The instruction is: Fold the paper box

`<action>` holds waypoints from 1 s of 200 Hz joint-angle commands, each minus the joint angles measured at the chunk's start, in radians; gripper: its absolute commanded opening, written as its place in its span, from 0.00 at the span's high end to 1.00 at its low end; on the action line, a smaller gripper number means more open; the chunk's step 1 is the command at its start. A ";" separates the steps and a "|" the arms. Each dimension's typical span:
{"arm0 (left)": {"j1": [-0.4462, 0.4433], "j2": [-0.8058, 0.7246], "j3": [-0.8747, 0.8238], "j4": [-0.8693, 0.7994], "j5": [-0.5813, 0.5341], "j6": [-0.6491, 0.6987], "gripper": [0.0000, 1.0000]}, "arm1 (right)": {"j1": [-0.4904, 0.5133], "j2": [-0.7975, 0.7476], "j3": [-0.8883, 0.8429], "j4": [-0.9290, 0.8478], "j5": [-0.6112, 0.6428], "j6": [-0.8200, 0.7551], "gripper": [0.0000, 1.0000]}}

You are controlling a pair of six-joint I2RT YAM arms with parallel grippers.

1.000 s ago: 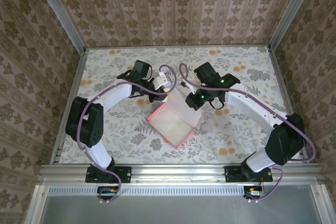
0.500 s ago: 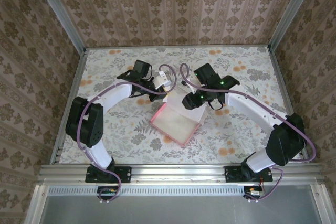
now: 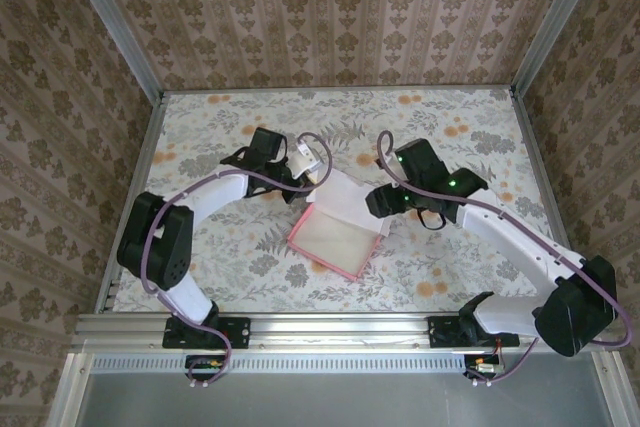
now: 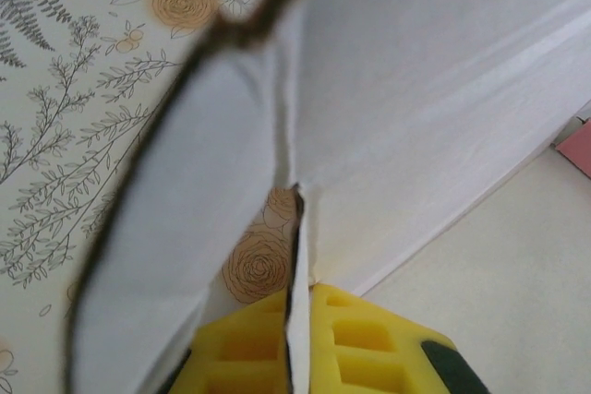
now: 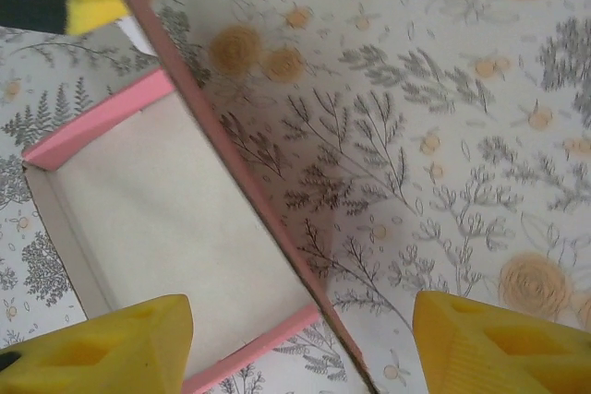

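At the tabletop's (image 3: 200, 117) centre, the paper box (image 3: 335, 237) sits as an open tray with its walls raised. Its lid flap (image 3: 340, 192) at 12 o'clock is not yet closed. My left jaws pinch that flap; my right jaws gape empty at 3 o'clock.

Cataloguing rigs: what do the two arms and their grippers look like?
The left arm and right arm are white with black joints, purple cables looping along each. Green lights glow near the right wrist. Their fingers are yellow with rectangular pockets.
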 commanded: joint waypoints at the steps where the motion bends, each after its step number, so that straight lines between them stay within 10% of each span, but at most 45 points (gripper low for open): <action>1: -0.009 -0.035 -0.019 0.036 -0.029 -0.055 0.94 | -0.006 -0.005 -0.038 0.017 0.008 0.052 0.37; 74: -0.041 -0.060 -0.055 0.061 -0.097 -0.129 0.91 | -0.006 0.022 -0.083 0.066 0.078 0.171 0.65; 200: -0.103 -0.132 -0.100 0.042 -0.176 -0.237 0.77 | 0.008 0.018 -0.076 -0.028 0.137 0.265 0.65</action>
